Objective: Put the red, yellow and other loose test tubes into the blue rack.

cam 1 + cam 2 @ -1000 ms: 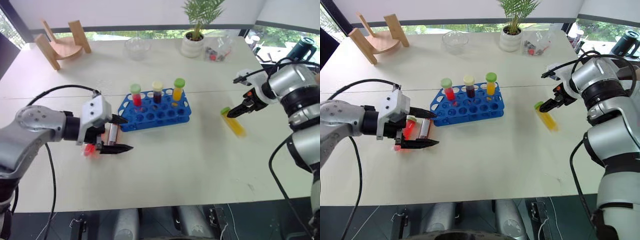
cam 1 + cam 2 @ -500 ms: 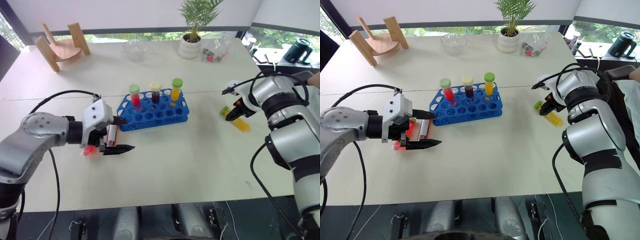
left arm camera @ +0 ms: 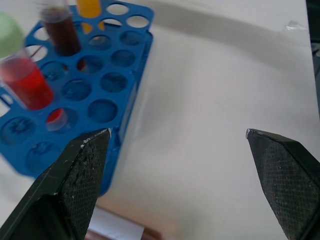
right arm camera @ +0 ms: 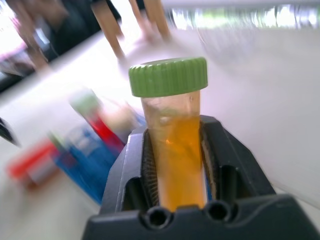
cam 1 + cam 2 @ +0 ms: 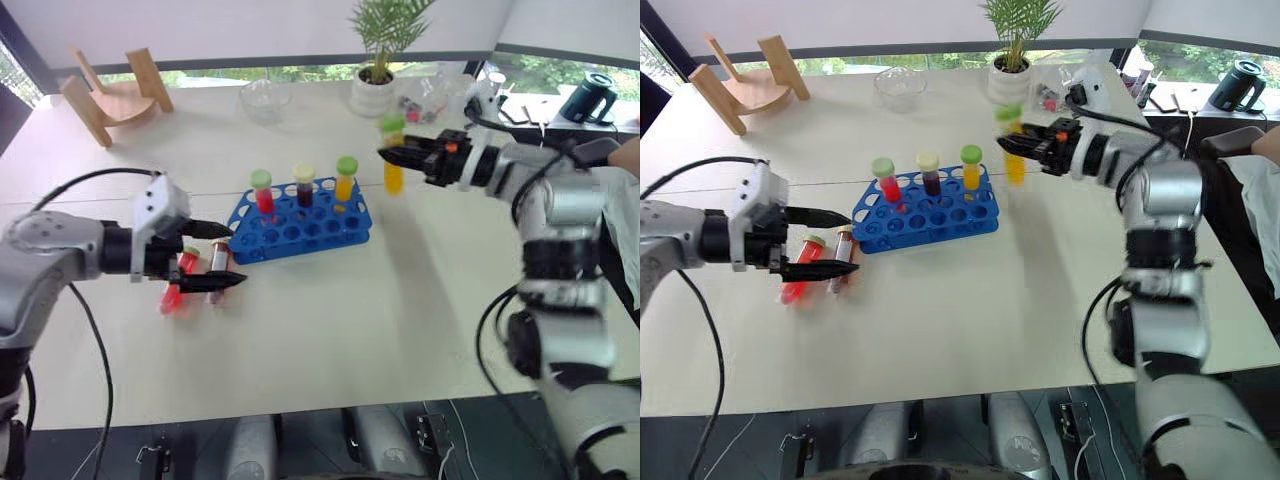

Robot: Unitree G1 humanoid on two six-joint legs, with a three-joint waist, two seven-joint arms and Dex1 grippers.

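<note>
Your right gripper (image 5: pixel 408 157) is clamped on a yellow tube (image 5: pixel 393 165) with a green cap, carried upright in the air just beyond the right end of the blue rack (image 5: pixel 300 220); the right wrist view shows the fingers (image 4: pixel 145 165) pinching the tube's middle, cap well clear above them and the liquid column running down between the pads. Your left gripper (image 5: pixel 218 255) hangs wide open and empty, low over the bench (image 5: pixel 380 300) at the rack's left end, its two fingers straddling the area where a red tube (image 5: pixel 177 285) and a darker tube (image 5: pixel 219 265) lie on their sides just beside the rack. Three capped tubes already stand in the rack's back row, so plenty of holes remain free. Judge these tubes as light, rigid plastic with smooth round walls: they will likely roll on the bench when nudged and could slip or swivel in a loose pinch, and the liquid shifts the weight toward the bottom end. Take the lying ones across the body near the middle or a little toward the cap, squarely, so they don't pivot as you tip them upright. For the yellow one, keep it vertical and line its bottom over a hole before you lower; a tilted entry may catch the rim and shove the light rack.
</note>
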